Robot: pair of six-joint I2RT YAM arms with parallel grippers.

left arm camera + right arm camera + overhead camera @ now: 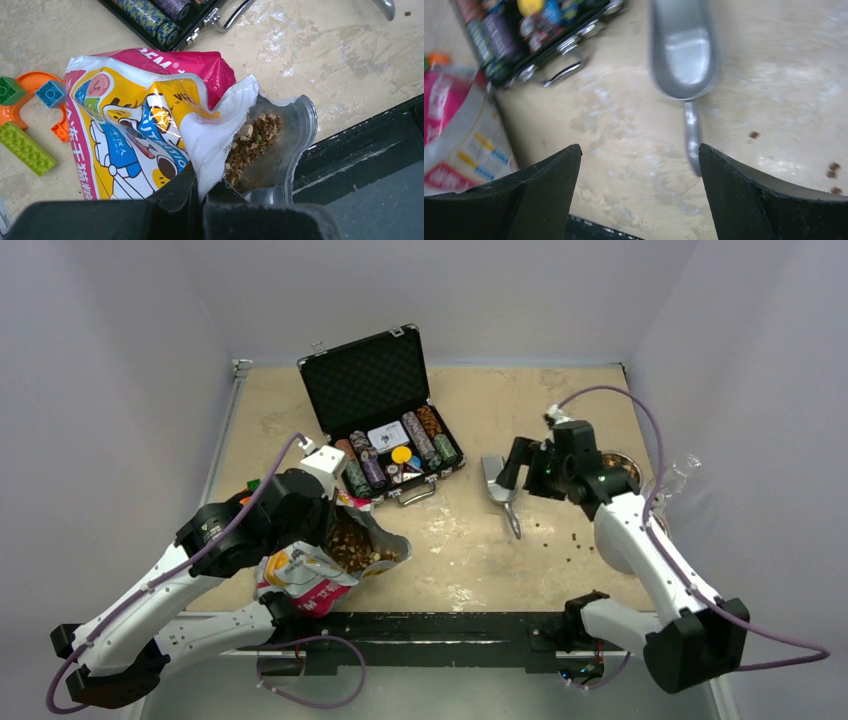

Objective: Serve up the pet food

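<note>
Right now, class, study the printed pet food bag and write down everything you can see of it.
The pet food bag is crinkly, glossy plastic: white with pink, yellow and blue cartoon print. It lies slumped at the near left of the table, its mouth open toward the table's middle. Small brown kibble fills the mouth against a silvery-grey inner wall. The left gripper is shut on the white edge of the opening, pinching it.

One printed bag (310,580), one metal scoop (497,480), one chip case (385,425), two bowls (627,466).
</note>
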